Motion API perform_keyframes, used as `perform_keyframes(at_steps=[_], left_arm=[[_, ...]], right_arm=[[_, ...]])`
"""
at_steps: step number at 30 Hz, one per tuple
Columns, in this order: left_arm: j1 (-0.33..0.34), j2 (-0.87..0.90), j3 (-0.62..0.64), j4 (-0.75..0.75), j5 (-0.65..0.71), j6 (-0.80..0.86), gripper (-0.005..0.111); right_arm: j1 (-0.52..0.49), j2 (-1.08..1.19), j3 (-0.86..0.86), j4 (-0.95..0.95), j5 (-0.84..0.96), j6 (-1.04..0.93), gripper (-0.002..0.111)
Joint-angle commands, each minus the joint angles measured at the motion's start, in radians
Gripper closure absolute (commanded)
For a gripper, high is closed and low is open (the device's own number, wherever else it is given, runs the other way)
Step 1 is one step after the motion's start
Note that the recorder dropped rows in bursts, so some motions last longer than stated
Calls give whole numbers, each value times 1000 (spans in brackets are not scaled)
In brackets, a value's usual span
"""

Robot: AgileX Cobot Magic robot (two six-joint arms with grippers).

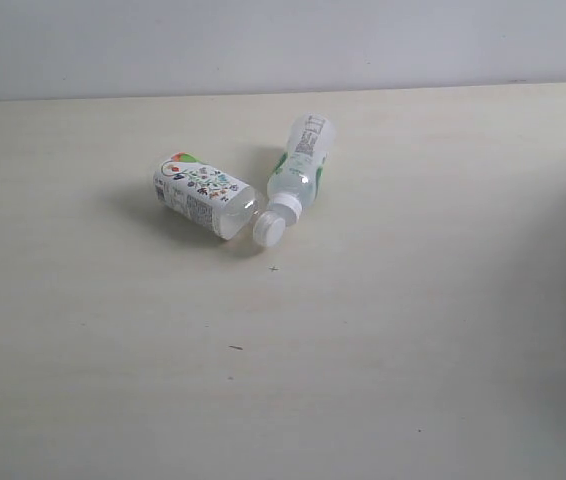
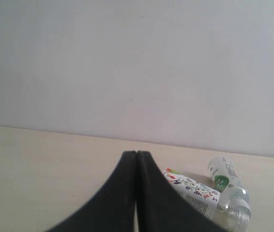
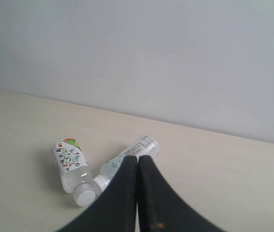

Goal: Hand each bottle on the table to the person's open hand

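Two bottles lie on their sides on the table [image 1: 413,350], their necks close together. The short stubby white printed-label bottle [image 1: 203,194] [image 2: 195,193] [image 3: 70,163] is on the left. The slim clear green-white-label bottle [image 1: 295,175] [image 2: 228,188] [image 3: 122,162] with a white cap [image 1: 270,229] lies right of it. My left gripper [image 2: 136,155] is shut and empty, well short of the bottles. My right gripper [image 3: 138,158] is also shut and empty, back from them. Neither gripper shows in the exterior view. The cola bottle, the yellow-wrapped bottle and the person's hand are out of view.
A pale grey wall [image 1: 283,45] runs behind the table's far edge. A few tiny dark specks [image 1: 235,348] mark the tabletop in front of the bottles.
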Motion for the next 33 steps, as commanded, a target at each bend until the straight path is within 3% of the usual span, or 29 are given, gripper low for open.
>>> perform_keyframes(at_steps=[1, 33], left_arm=[[-5, -5, 0, -4, -3, 0, 107], [-2, -5, 0, -4, -3, 0, 107]], right_arm=[[-5, -5, 6, -1, -39, -5, 108], [-5, -35, 6, 1, -20, -1, 108]])
